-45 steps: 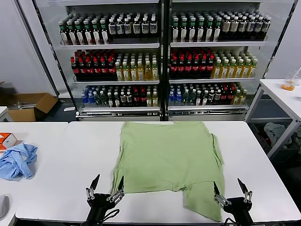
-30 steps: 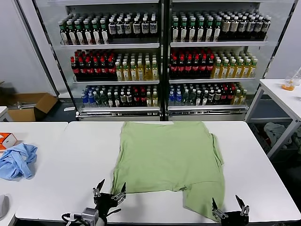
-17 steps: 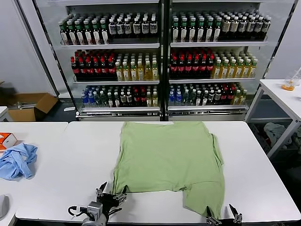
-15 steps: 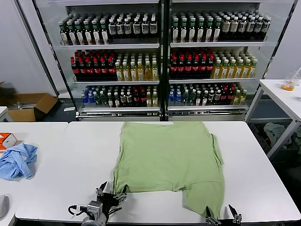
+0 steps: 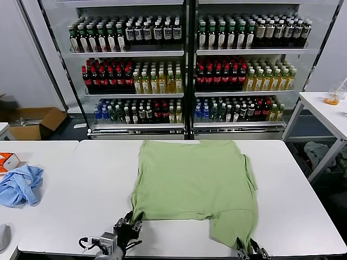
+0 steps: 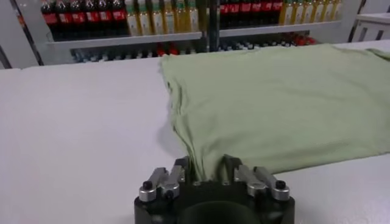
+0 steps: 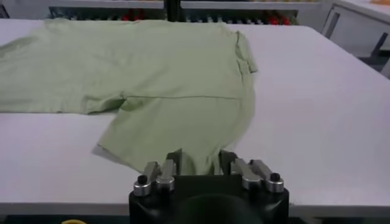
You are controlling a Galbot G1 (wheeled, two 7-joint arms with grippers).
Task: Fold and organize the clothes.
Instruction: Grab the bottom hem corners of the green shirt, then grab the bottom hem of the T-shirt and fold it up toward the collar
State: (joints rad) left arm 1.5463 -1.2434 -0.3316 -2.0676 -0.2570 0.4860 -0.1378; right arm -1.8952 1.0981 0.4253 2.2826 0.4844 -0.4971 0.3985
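Both grippers have come down and closed in since the earlier frames, when they hung spread open short of the cloth near the table's front edge. Now the left gripper (image 5: 128, 226) sits at the near left corner of the green shirt (image 5: 195, 181), and its wrist view shows the fingers (image 6: 180, 170) drawn in on either side of a bunched fold of the hem, closing on the fabric between them. The right gripper (image 5: 246, 249) is low at the front edge of the table (image 5: 65, 200), at the bottom of the hanging sleeve flap; in its own view (image 7: 201, 163) the two fingers (image 7: 226, 161) are closing around the near edge of that flap.

Most of the shirt (image 6: 286, 103) lies spread flat in the middle of the white table, its far edge near the table's back edge and its near right part reaching down toward the front edge. Small wrinkles gather along its left side, and a fold shows at the right sleeve (image 7: 244, 52).

On a separate table to the left lies a crumpled light blue cloth (image 5: 20, 184), well apart from the shirt, with an orange-and-white box (image 5: 6, 161) just behind it. Behind the tables stand glass-fronted shelves (image 5: 187, 70) packed with rows of bottles, and a cardboard box (image 5: 33, 122) sits on the floor at the left.
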